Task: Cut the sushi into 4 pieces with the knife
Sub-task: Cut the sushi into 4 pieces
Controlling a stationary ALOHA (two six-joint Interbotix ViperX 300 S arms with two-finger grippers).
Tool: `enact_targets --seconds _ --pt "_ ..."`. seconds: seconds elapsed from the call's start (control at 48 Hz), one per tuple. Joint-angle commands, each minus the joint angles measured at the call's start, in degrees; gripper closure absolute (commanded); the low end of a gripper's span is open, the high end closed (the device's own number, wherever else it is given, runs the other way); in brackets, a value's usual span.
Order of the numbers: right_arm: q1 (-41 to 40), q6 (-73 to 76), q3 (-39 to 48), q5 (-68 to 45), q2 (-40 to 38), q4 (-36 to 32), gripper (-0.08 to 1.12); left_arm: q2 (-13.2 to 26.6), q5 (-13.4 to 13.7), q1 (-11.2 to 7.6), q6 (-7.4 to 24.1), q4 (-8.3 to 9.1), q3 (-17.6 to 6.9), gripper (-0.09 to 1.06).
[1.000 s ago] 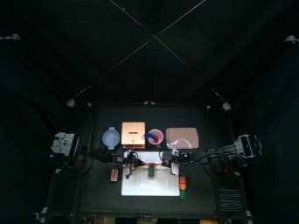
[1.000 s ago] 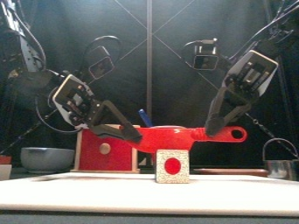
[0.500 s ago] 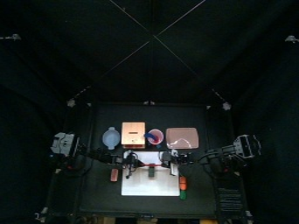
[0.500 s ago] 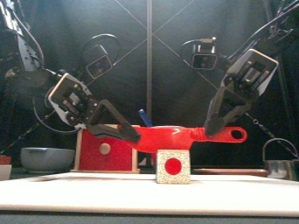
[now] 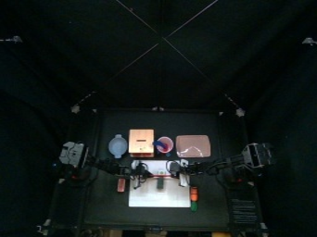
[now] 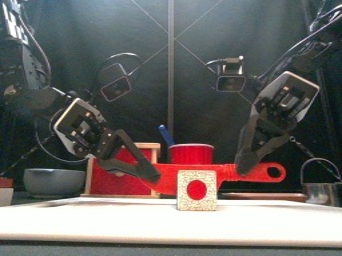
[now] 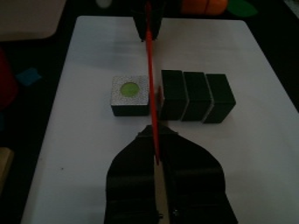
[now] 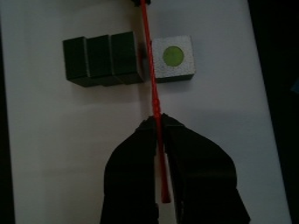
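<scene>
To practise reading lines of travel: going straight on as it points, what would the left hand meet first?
The left hand, shut on the red knife, points along the gap between the cut piece and the three-block roll; being wider, it would probably strike those first; height unclear.

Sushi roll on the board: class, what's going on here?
The left gripper and right gripper are shut on a red knife, one at each end. Its blade runs along the gap between one separate end piece and three dark green blocks that touch each other on the white cutting board. So one cut is made; two remain.
</scene>
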Motion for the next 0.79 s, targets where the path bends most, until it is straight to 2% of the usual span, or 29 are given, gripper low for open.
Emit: enact_targets --seconds 0.021,0.146,0.25,0.396,0.792 --pt "0.18 0.09 -0.09 0.35 1.67 0.7 0.93 1.14 1.23 -0.18 0.26 -1.67 0.09 0.67" --pt "0.0 0.09 -0.7 0.79 3.78 0.7 0.93 1.85 2.99 0.18 0.53 -2.64 -0.53 0.67" --pt "0.0 0.0 -1.05 1.14 4.22 0.53 0.93 2.02 5.01 0.35 0.53 -2.64 -1.23 0.67" --pt "-0.18 0.0 -1.23 2.11 3.43 0.26 0.93 1.93 6.42 0.97 0.62 -2.55 -2.11 0.67" --pt "-3.43 0.0 -1.23 4.04 0.44 -1.23 0.93 0.7 6.5 4.75 0.62 0.88 -2.99 0.67"
